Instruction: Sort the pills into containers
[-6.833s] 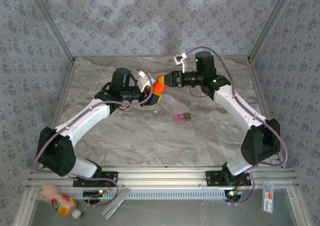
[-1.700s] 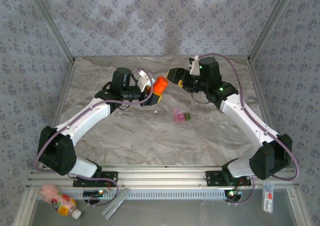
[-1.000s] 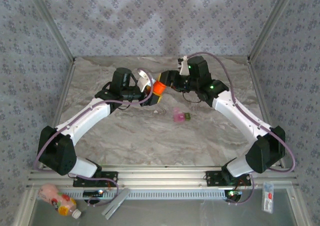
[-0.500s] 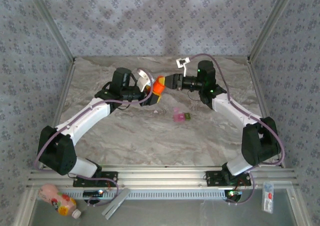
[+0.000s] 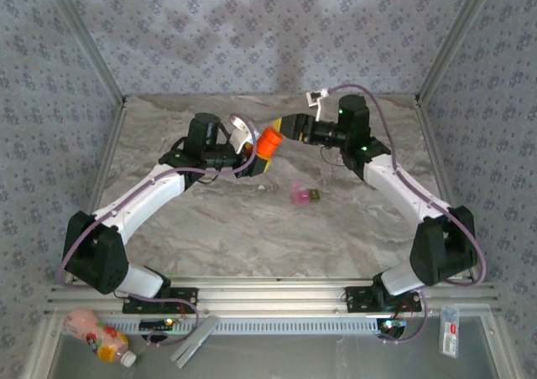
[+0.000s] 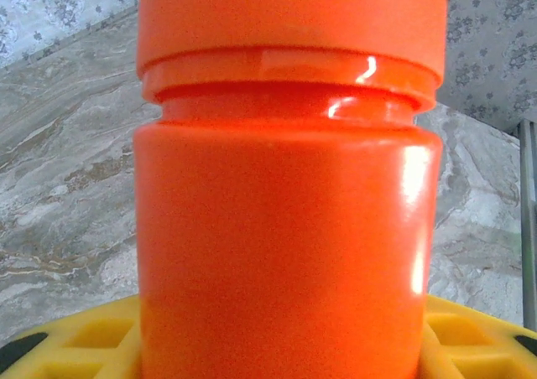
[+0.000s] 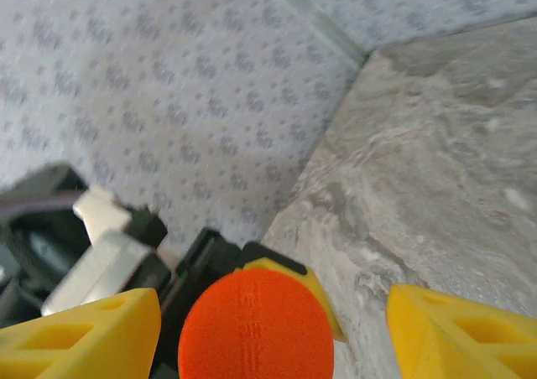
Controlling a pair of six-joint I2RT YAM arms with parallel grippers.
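Down at the near edge, a pink drink bottle (image 5: 99, 345) lies on the shelf in front of the left arm's base. Out on the marble table (image 5: 235, 236), the pill case (image 5: 304, 196) sits alone near the middle, pink half on the left, green half on the right, well apart from both grippers. Further back, here's the action: the left gripper (image 5: 262, 154) is clamped on the orange bottle (image 5: 269, 142), its cap pointing toward the right arm. From the left wrist, the bottle (image 6: 285, 245) stands between the yellow fingers (image 6: 67, 345), cap (image 6: 289, 18) on. The right gripper (image 5: 289, 127) faces that cap from behind and to the right. Its wrist view tells the story: yellow fingers (image 7: 84, 337) spread wide, the cap (image 7: 256, 329) sitting between them, a clear gap on each side, touching neither. Behind it all, the patterned back wall (image 5: 268, 35).
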